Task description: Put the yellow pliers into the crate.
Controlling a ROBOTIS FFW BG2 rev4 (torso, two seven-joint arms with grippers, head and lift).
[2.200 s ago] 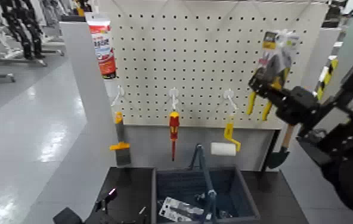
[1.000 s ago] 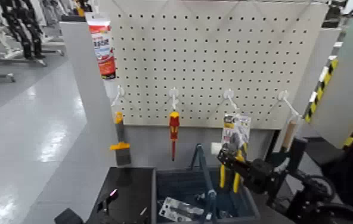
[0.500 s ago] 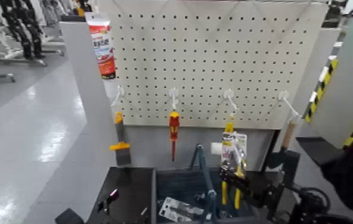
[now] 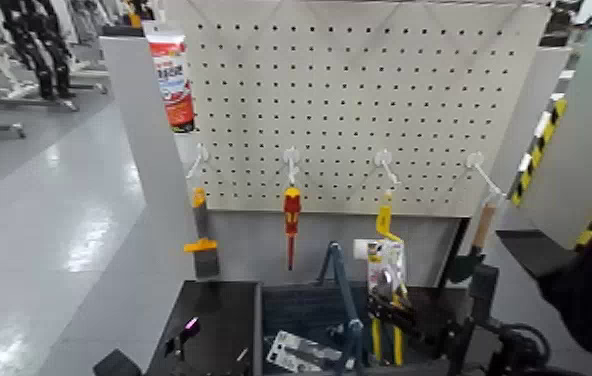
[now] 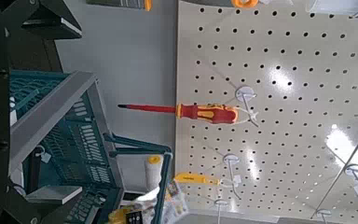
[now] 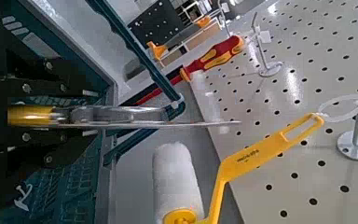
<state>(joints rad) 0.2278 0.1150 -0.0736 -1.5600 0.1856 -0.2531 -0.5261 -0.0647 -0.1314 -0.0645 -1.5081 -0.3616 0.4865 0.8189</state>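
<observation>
Head view: yellow pliers (image 4: 398, 343) upright at right gripper (image 4: 390, 302), over crate (image 4: 259, 330), its right side; cannot tell if clamped or loosening. Left gripper (image 5: 65, 110) idle at crate's left, jaws apart. Risk: early release tips card onto rim; drifting inward snags bar handle (image 4: 344, 292).

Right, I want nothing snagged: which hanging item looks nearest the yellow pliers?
The paint roller, the only one with a white cylinder; in the head view it overlaps the card of the pliers in the right tool.
</observation>
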